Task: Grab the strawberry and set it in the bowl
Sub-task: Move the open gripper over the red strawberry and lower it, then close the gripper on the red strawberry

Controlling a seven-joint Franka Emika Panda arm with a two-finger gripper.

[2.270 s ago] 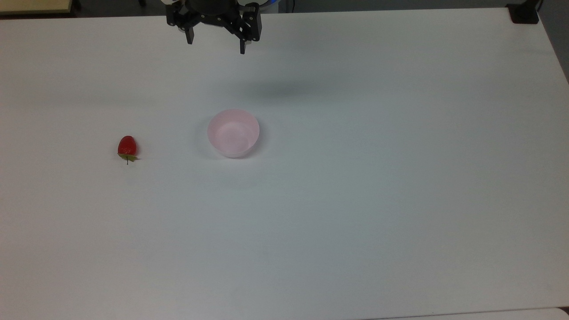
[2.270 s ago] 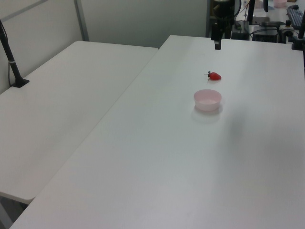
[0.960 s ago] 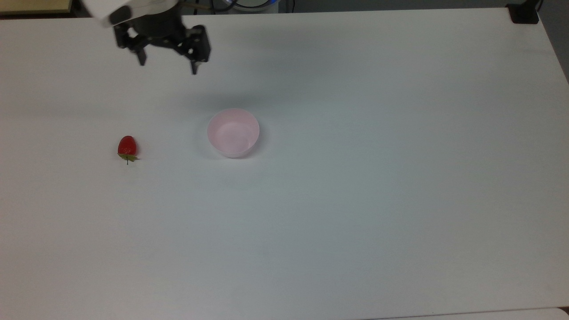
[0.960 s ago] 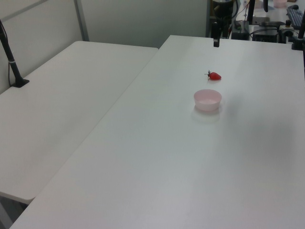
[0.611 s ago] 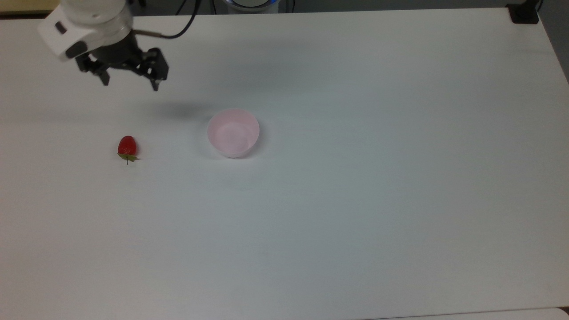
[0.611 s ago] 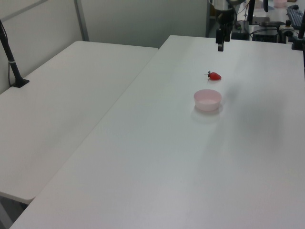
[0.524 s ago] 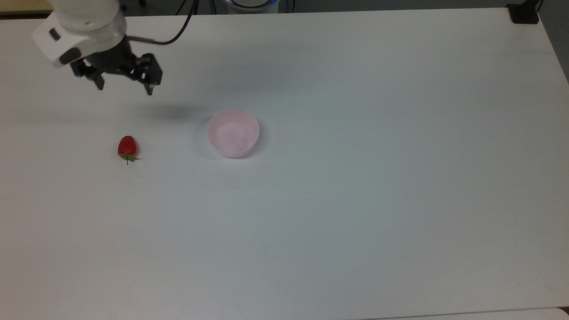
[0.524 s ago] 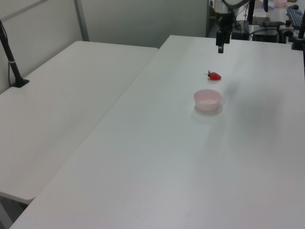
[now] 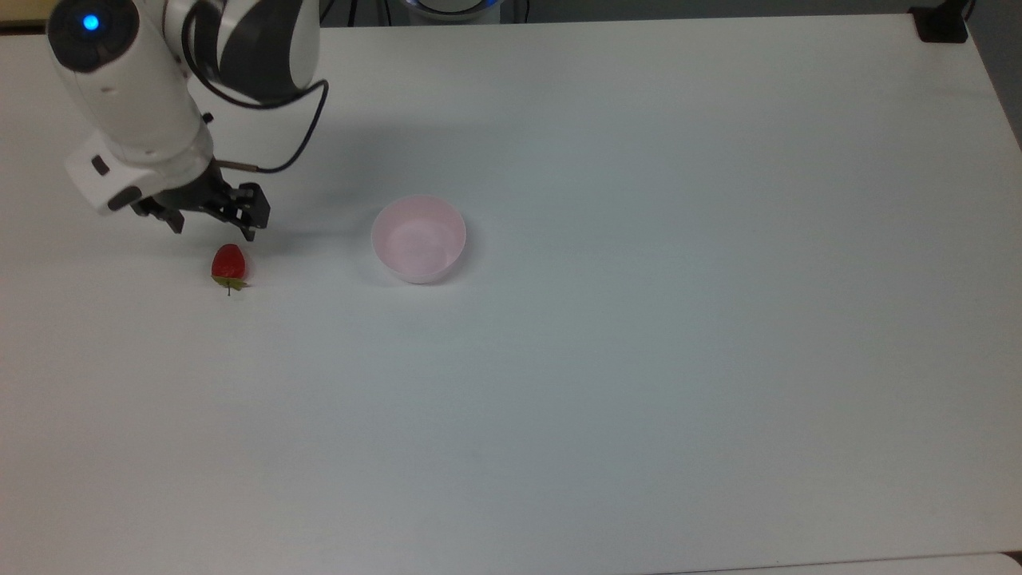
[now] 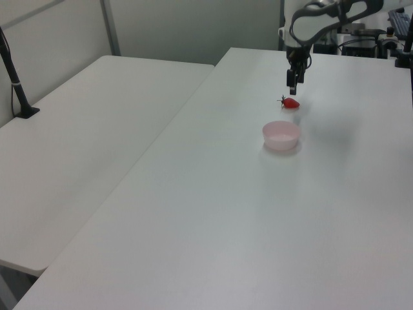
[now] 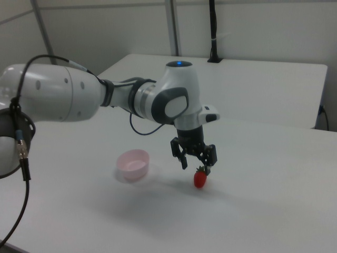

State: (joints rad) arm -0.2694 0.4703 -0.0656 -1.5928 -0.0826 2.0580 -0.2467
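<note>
- The gripper [image 9: 212, 227] hangs just above the table with its two black fingers spread apart and nothing between them; you can see it in the right view too [image 11: 196, 164].
- The strawberry [image 9: 228, 263] lies on the table right under the fingertips, a touch toward the top view's bottom. Not touching as far as I can tell. In the right view the strawberry [image 11: 200, 178] sits just below the finger on the right view's right.
- Its green leaves and stem point toward the top view's bottom edge.
- The pale pink bowl [image 9: 418, 238] stands upright, well apart from the strawberry, toward the top view's right. Looks empty.
- Everything's on a plain white table [image 9: 639, 359]. A second white table [image 10: 77, 148] butts up against it on the left view's left, with a black post [image 10: 16, 77] standing on it.
- Grey partition walls [image 11: 253, 31] sit behind.
</note>
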